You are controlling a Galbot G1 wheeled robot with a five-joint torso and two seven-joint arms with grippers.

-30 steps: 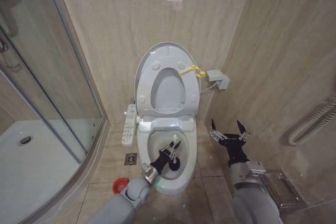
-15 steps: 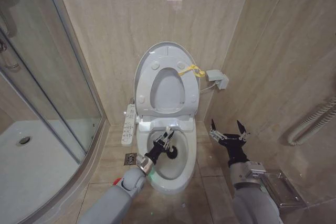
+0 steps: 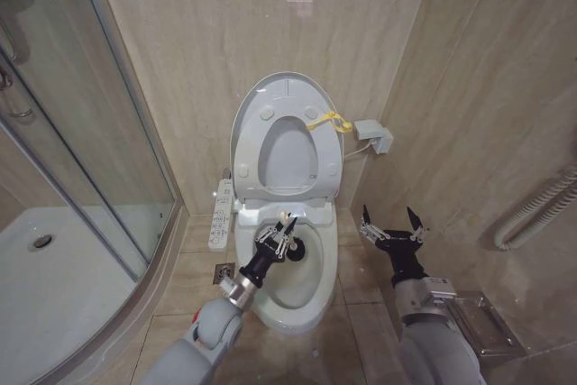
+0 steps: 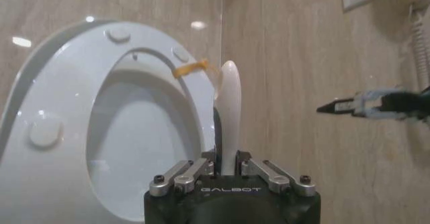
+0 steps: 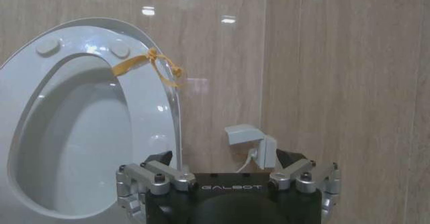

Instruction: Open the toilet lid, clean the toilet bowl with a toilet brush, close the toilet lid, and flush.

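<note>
The toilet lid [image 3: 290, 96] stands raised against the wall, with a yellow strap [image 3: 328, 121] at its edge and the ring seat [image 3: 315, 161] up against it. Below lies the toilet bowl [image 3: 317, 288], its button panel [image 3: 219, 214] on the side. My left gripper [image 3: 276, 245] reaches over the bowl, shut on the toilet brush; the white handle [image 3: 289, 221] sticks up and the dark head [image 3: 294, 255] sits near the bowl's back. The left wrist view shows the handle [image 4: 228, 108] clamped in that gripper [image 4: 227, 159]. My right gripper [image 3: 389, 221] hovers open to the right of the bowl.
A glass shower screen [image 3: 99, 132] and a white shower tray [image 3: 54, 286] take up the left. A floor drain [image 3: 224, 272] lies beside the bowl. A white wall box [image 3: 373, 136] hangs right of the lid. A ribbed hose [image 3: 534, 209] and a clear rack [image 3: 482, 326] are at the right.
My left gripper has lifted the brush up. The right arm has stayed still.
</note>
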